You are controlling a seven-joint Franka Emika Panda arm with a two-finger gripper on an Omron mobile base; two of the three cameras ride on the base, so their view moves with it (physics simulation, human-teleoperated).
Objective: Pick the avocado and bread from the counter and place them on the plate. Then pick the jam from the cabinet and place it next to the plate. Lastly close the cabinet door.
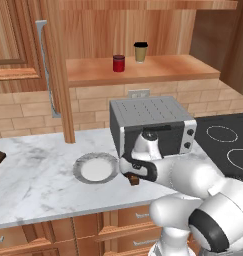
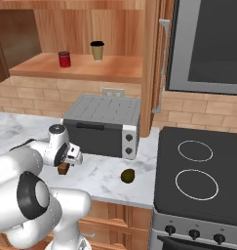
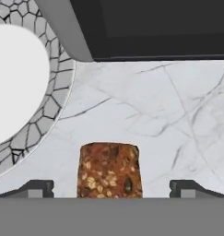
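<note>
Open gripper [image 3: 111,188] is placed over the brown seeded oblong bread [image 3: 109,170], jaws wide, nothing held.

Nothing is done yet: the grey-rimmed round plate [image 1: 82,169] is bare, the dark olive avocado [image 2: 128,176] lies low centre of the right base view, the red jam jar [image 1: 118,63] is kept on the shelf. In the hand view, bottom centre, the long axis of the bread runs up the frame.

- Even, bright rendered light with no glare.
- Soft, faint shadows lie on the counter [image 1: 38,180] under the toaster oven [image 2: 103,126].
- The cabinet [image 2: 22,34] interior looks dimmer at its left.
- All views are sharp, with slightly coarse, pixelated edges.
</note>
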